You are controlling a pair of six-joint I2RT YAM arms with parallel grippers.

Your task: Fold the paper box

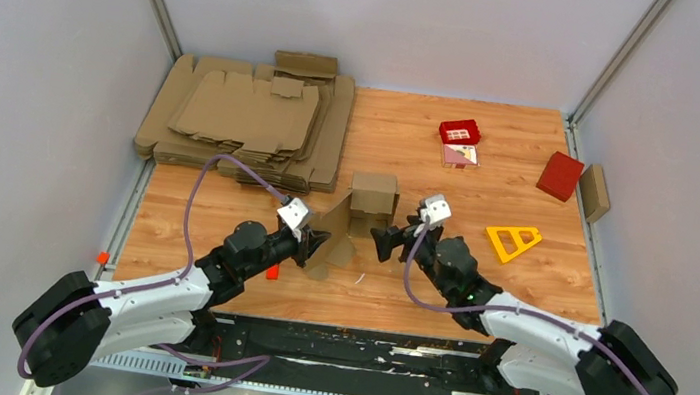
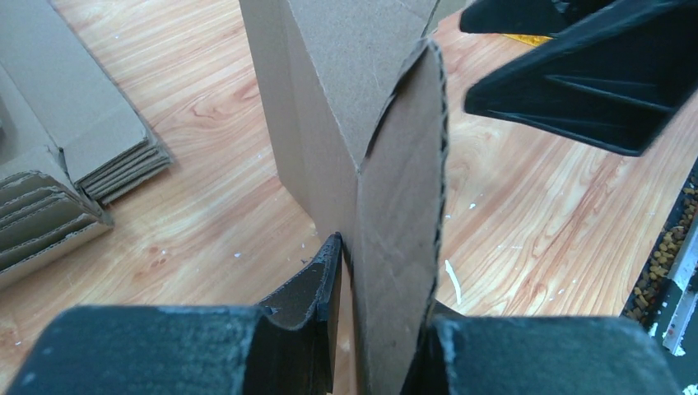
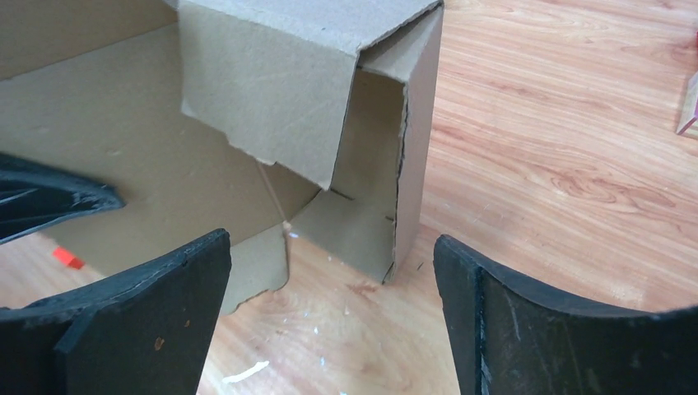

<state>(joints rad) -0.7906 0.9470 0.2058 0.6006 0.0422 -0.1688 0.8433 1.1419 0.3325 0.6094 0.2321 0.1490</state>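
paper box (image 1: 366,203) sits centre frame on worktop (image 1: 516,288), half-formed. left pincer (image 1: 312,245) nipped narrow on its lower-left flap, likely anchoring it. right pincer (image 1: 383,242) spread wide, empty, facing the open end, probably lined up to tuck flaps.

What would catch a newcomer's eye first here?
A half-folded paper box stands mid-table, one flap pinched by the left fingers. The right fingers gape open just beside it, holding nothing. A stack of flat cardboard blanks fills the far-left corner.
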